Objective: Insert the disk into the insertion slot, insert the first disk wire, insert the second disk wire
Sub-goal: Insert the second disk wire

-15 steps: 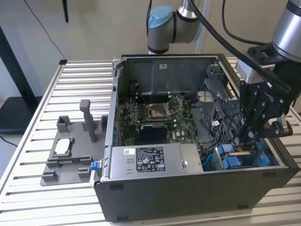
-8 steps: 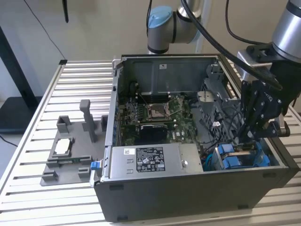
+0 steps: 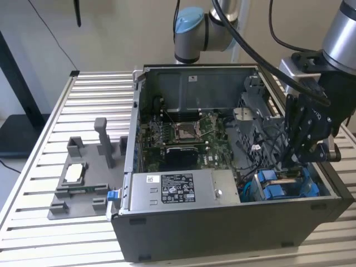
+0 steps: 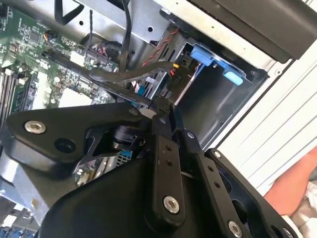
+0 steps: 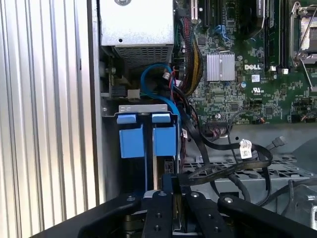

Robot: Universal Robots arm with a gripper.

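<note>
The gripper [image 3: 305, 158] is lowered into the open computer case [image 3: 233, 228] at the corner nearest the exterior view's right, directly above the drive bay [image 5: 147, 148]. In the first wrist view the fingers [image 5: 159, 208] are clenched on a black cable connector [image 5: 168, 183], and a flat black wire [image 5: 218, 173] loops away from that connector across the metal cage [image 5: 277, 168]. The disk [image 3: 283, 186], identified by its blue carrier, is already seated in the slot; its blue end tabs [image 5: 147, 119] stand side by side at the bay mouth.

Hazards, as judged from this position:

- Misalignment. The connector sits just beside the disk's edge. If it meets the socket tilted or offset, it may jam or bend contacts instead of seating.
- Cable drag. The wire loop rests against other black and blue cables [image 5: 163, 84]. Tension in the loop may twist the connector in the grasp.
- Snagging. The fingers work close to the bay wall and the neighbouring cables near the motherboard [image 5: 247, 74]; contact may displace them.
- Grip slip. The connector is small, so a side load could rotate it out of the grasp.

The power supply box [image 3: 178, 189] lies well apart from the work.
</note>
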